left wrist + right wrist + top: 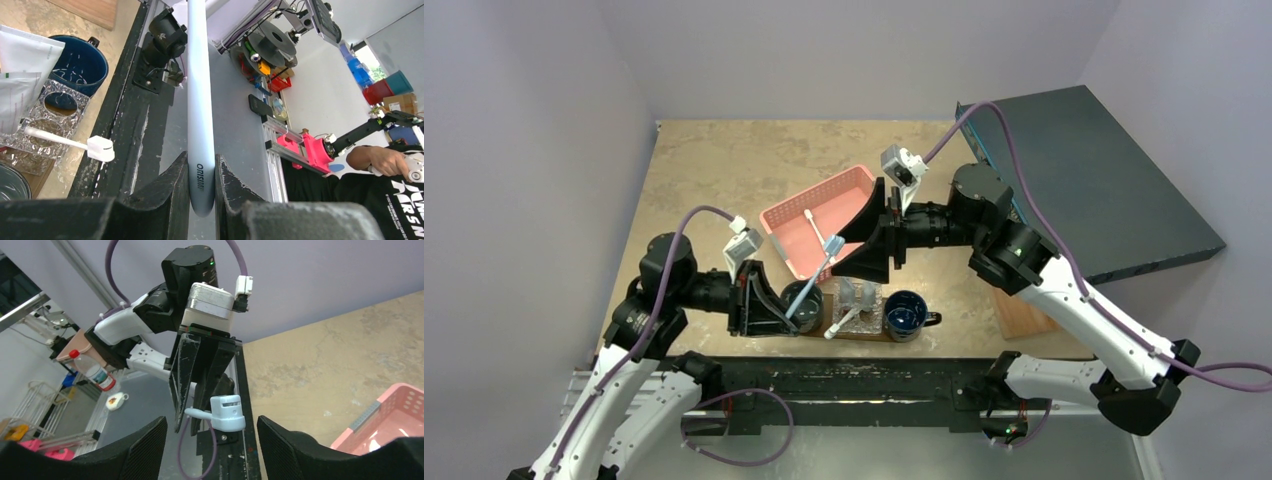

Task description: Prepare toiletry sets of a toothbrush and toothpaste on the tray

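My left gripper (790,308) (201,192) is shut on the lower end of a pale blue-grey toothbrush (199,100), which points up and away from it. The brush's capped head (227,413) (832,243) is close to the partly open fingers of my right gripper (212,452) (842,252), touching neither. A white toothbrush (55,138) (842,322) lies across a foil holder (47,117) on the dark tray (864,336). Pale tubes (22,70) (856,292) stand in that holder.
A pink mesh basket (849,188) (395,415) behind the tray holds another white toothbrush (814,228). A blue mug (906,315) (80,65) and a dark mug (809,300) stand on the tray. A pale wooden board (1024,315) lies at the right, and a dark grey slab (1104,180) behind it.
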`<state>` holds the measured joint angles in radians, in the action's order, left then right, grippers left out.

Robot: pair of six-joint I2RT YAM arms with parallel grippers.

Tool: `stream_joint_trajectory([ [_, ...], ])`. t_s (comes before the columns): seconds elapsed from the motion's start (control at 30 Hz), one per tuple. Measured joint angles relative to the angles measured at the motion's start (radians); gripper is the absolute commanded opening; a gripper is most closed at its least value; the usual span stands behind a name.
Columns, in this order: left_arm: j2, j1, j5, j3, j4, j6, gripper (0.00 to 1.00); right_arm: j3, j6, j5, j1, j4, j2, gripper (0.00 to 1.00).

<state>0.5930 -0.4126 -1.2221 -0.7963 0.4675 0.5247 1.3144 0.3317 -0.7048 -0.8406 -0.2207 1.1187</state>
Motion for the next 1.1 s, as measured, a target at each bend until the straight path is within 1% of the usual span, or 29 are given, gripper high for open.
stream_joint_trajectory([
  [0.33, -0.007, -0.016, -0.005, 0.000, 0.016, -0.024, 0.00, 0.000, 0.040, -0.070, 0.003, 0.031, 0.015, 0.58],
  [0.57, -0.007, -0.028, -0.004, 0.000, 0.035, -0.047, 0.00, 0.024, 0.068, -0.080, 0.003, 0.068, 0.048, 0.48],
  [1.1, -0.006, -0.029, 0.002, -0.001, 0.061, -0.073, 0.00, 0.021, 0.070, -0.098, 0.003, 0.078, 0.053, 0.48],
])
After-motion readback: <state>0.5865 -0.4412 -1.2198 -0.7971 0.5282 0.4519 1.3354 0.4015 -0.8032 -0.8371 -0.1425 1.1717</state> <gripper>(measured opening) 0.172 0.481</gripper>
